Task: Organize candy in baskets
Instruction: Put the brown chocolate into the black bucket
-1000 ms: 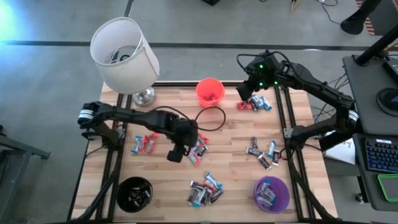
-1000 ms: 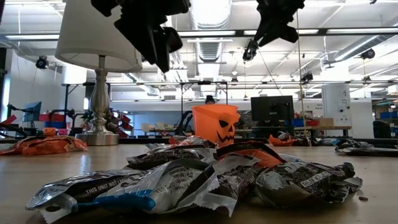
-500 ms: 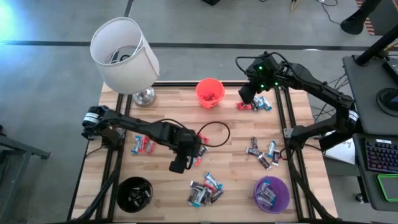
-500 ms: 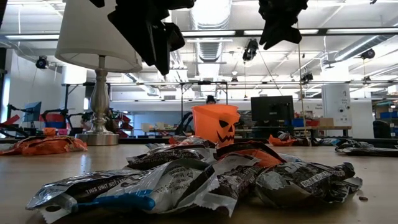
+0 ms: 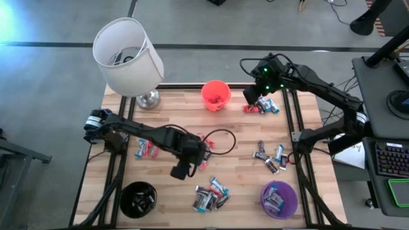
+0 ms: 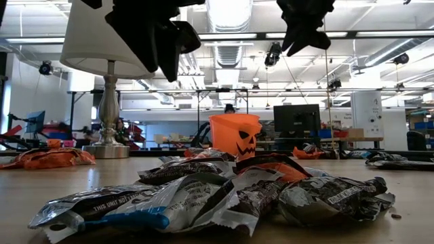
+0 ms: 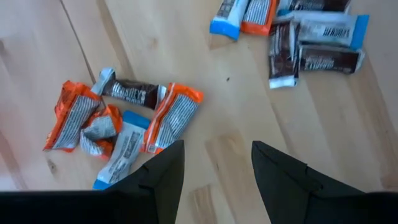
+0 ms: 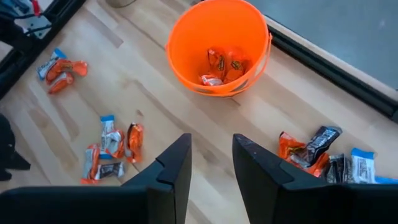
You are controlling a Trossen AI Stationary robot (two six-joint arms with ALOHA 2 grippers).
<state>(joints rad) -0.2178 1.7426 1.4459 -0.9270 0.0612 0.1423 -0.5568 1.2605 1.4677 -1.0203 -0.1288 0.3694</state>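
Sorting in progress; both jaws open, nothing held. Left gripper is poised over mid-worktop candy cluster. Right gripper is held beside orange bucket, already part-filled. Next: descent and pick judged needed.

The left arm reaches from the left edge toward the centre of the table; the left gripper hangs raised, fingers parted and empty. The right arm reaches from the right edge toward the back centre; the right gripper hangs raised, fingers parted, empty.
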